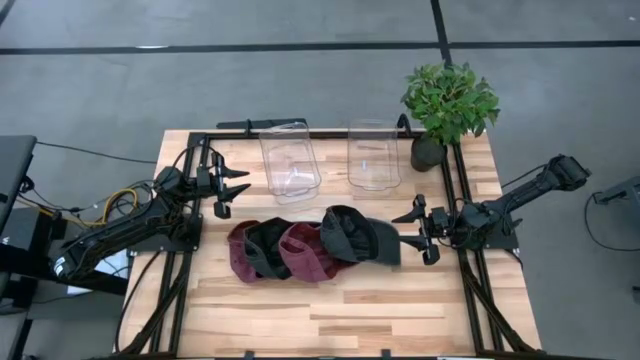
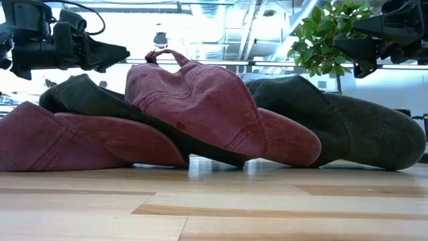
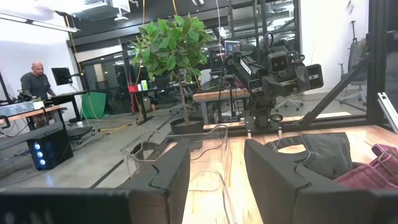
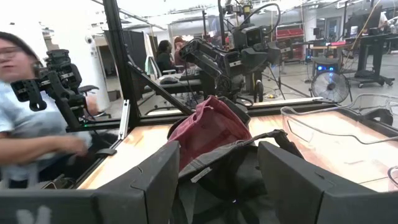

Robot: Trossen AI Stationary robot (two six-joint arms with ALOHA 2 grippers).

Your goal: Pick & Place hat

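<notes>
**Four caps heaped mid-counter, both grippers standing off empty**

Pale wooden slatted counter [image 1: 330, 310] with a black frame along its edges. Near the centre of the high view lies a row of four overlapping soft fabric caps: a maroon cap at far left [image 1: 240, 255], a dark charcoal cap [image 1: 266, 247] partly over it, a second maroon cap [image 1: 306, 252] next, and a second dark charcoal cap [image 1: 355, 235] at the right end, its brim pointing right. In the low view the second maroon cap [image 2: 200, 107] rides highest in the heap, strap loop up; the right charcoal cap [image 2: 348, 127] rests on the counter beside it.

Above the heap in the high view, two clear plastic rectangular bins sit side by side: left bin [image 1: 290, 160], right bin [image 1: 374, 155]. Both look empty. A green leafy potted plant in a dark pot [image 1: 448, 105] stands at the upper right corner.

Left gripper [image 1: 236, 190]: left of the heap, just above the far-left maroon cap, off the surface, fingers apart, nothing between them.

Right gripper [image 1: 408, 230]: just right of the right charcoal cap's brim, fingers half open, holding nothing. Its wrist view shows the charcoal cap [image 4: 230, 180] directly ahead between the fingers.

Person in light top at left edge of right wrist view [image 4: 25, 124].
</notes>
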